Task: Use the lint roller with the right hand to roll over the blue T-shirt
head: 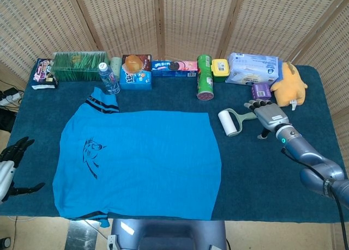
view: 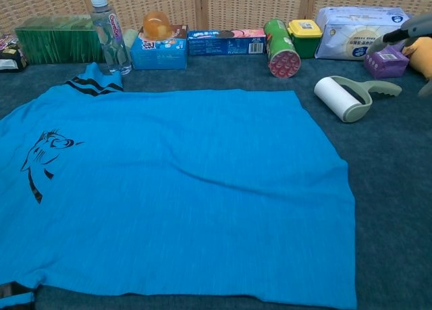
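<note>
The blue T-shirt (head: 139, 163) (view: 169, 188) lies spread flat on the dark blue table cover. The lint roller (head: 233, 121) (view: 354, 95), with a white roll and a pale green handle, lies just right of the shirt's top right corner. My right hand (head: 266, 115) hovers at the end of the roller's handle, fingers spread and holding nothing; only its fingertips (view: 408, 32) show at the right edge of the chest view. My left hand (head: 12, 165) hovers open over the table's left edge, well away from the shirt.
A row of goods lines the back edge: green box (head: 79, 65), water bottle (head: 108, 78), snack boxes (head: 173, 67), green can (head: 204, 77), yellow tub (head: 220, 69), tissue pack (head: 252, 68), purple box (head: 261, 91) and a yellow plush toy (head: 289, 84) close behind my right hand.
</note>
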Controlling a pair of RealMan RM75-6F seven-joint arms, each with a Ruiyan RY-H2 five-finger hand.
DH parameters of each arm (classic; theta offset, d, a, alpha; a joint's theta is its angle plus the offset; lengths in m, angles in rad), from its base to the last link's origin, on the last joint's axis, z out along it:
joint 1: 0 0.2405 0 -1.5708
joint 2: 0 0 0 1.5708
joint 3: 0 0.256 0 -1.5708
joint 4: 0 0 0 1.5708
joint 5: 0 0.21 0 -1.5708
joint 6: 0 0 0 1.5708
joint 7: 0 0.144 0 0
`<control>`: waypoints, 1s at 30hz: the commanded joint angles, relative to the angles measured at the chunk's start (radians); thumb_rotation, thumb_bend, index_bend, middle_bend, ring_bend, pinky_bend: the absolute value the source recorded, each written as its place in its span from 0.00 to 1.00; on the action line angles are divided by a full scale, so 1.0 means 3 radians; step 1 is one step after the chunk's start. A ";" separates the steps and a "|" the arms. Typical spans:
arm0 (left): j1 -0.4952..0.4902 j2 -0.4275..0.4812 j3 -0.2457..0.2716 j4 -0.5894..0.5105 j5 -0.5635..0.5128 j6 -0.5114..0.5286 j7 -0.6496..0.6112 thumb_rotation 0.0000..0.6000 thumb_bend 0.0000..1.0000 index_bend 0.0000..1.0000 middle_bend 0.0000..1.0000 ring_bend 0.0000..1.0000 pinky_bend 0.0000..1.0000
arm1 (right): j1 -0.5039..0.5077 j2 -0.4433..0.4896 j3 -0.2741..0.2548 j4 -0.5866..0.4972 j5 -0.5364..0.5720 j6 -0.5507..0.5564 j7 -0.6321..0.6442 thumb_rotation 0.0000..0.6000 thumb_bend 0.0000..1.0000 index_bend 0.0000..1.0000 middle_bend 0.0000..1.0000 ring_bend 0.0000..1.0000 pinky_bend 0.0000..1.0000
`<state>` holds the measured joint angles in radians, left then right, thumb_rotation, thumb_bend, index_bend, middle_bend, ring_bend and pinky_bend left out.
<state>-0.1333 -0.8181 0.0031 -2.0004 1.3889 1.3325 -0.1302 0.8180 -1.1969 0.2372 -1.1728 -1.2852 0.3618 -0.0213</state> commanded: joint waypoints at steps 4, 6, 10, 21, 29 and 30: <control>-0.0007 0.0006 -0.0023 -0.0059 -0.0079 -0.0018 0.0089 1.00 0.09 0.00 0.00 0.00 0.02 | 0.0177 -0.0239 -0.0161 0.0320 -0.0274 -0.0193 0.0262 1.00 0.00 0.00 0.01 0.00 0.09; -0.0018 0.0004 -0.0034 -0.0081 -0.0108 -0.0033 0.0127 1.00 0.09 0.00 0.00 0.00 0.02 | 0.0226 -0.0321 -0.0204 0.0442 -0.0344 -0.0238 0.0344 1.00 0.00 0.00 0.01 0.00 0.09; -0.0036 0.0002 -0.0054 -0.0120 -0.0178 -0.0063 0.0195 1.00 0.09 0.00 0.00 0.00 0.02 | 0.0304 -0.0466 -0.0270 0.0680 -0.0451 -0.0280 0.0522 1.00 0.00 0.00 0.01 0.00 0.09; -0.0047 -0.0015 -0.0078 -0.0212 -0.0314 -0.0092 0.0342 1.00 0.09 0.00 0.00 0.00 0.02 | 0.0492 -0.0749 -0.0543 0.1200 -0.0757 -0.0375 0.1021 1.00 0.01 0.00 0.07 0.02 0.09; -0.0060 0.0009 -0.0107 -0.0211 -0.0374 -0.0114 0.0351 1.00 0.09 0.00 0.00 0.00 0.02 | 0.0476 -0.0808 -0.0724 0.1289 -0.0901 -0.0197 0.1350 1.00 0.01 0.12 0.22 0.10 0.09; -0.0068 0.0012 -0.0114 -0.0205 -0.0380 -0.0125 0.0345 1.00 0.09 0.00 0.00 0.00 0.02 | 0.0473 -0.0813 -0.0755 0.1299 -0.0928 -0.0157 0.1398 1.00 0.01 0.16 0.25 0.11 0.09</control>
<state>-0.1519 -0.8154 -0.0294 -2.0634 1.2764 1.2967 -0.0252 0.9630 -1.4373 0.0241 -0.7874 -1.5517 0.2985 0.3808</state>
